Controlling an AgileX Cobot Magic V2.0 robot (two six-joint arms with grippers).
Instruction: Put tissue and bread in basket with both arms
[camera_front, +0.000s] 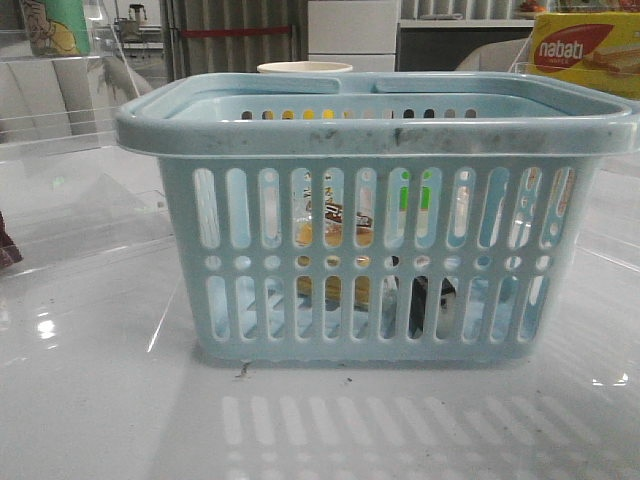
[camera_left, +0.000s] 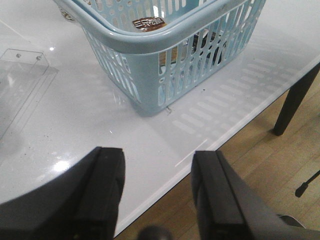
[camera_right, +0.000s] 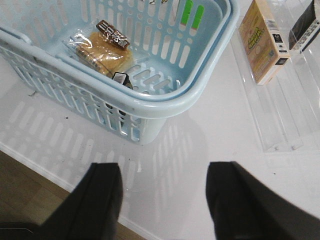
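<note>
The pale blue basket (camera_front: 380, 135) stands in the middle of the white table. The bread (camera_right: 100, 52), in a clear wrapper with a black label, lies on the basket floor. It shows through the slots in the front view (camera_front: 333, 290), and its label shows in the left wrist view (camera_left: 149, 23). The tissue (camera_right: 121, 79) is a black pack next to the bread against the near wall, mostly hidden by the rim. It shows dark through the slots (camera_front: 420, 300). My left gripper (camera_left: 159, 170) and right gripper (camera_right: 164, 185) are open and empty, above the table's front edge, apart from the basket (camera_left: 165, 42) (camera_right: 200, 95).
A yellow-and-red nabati box (camera_front: 585, 50) stands at the back right, and a white cup (camera_front: 305, 68) behind the basket. A yellow carton (camera_right: 262, 40) lies on a clear acrylic stand (camera_right: 285, 115). Another acrylic piece (camera_left: 20, 80) lies left. The table edge (camera_left: 175, 185) is near both grippers.
</note>
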